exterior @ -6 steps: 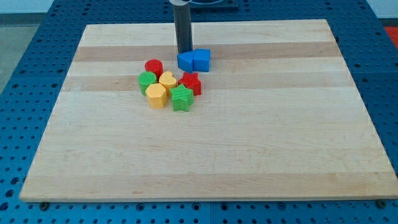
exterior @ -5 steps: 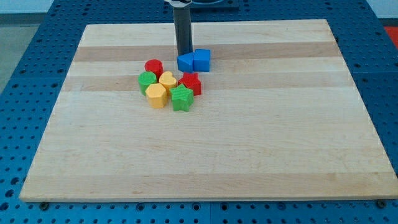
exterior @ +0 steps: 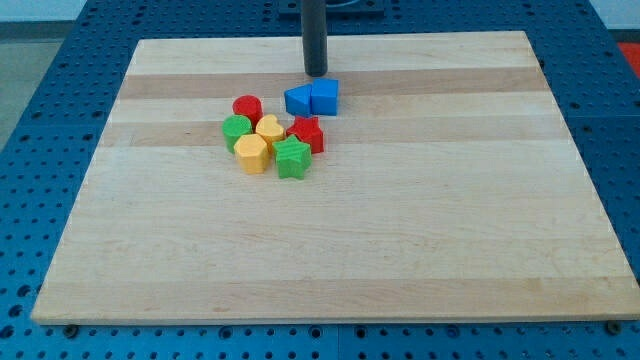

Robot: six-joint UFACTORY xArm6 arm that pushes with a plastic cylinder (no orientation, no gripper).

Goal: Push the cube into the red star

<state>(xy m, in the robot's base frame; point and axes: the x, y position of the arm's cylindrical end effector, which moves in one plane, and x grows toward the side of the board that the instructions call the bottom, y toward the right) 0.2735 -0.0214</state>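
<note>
While my tip (exterior: 315, 75) sits just behind the blue cube (exterior: 324, 96) at upper centre of the wooden desk (exterior: 450, 200), approach is the step; no pincer exists, nothing held. Next: push cube down-left into red star (exterior: 307, 133).

Pale wood tabletop (exterior: 400, 250), planks running across the view w/ slightly darker bands near the view's top. It sits on a blue perforated base (exterior: 30, 120), holes in a regular grid, showing on all sides. Light is even & soft, no hard shadows. Grey strip at top edge.
</note>
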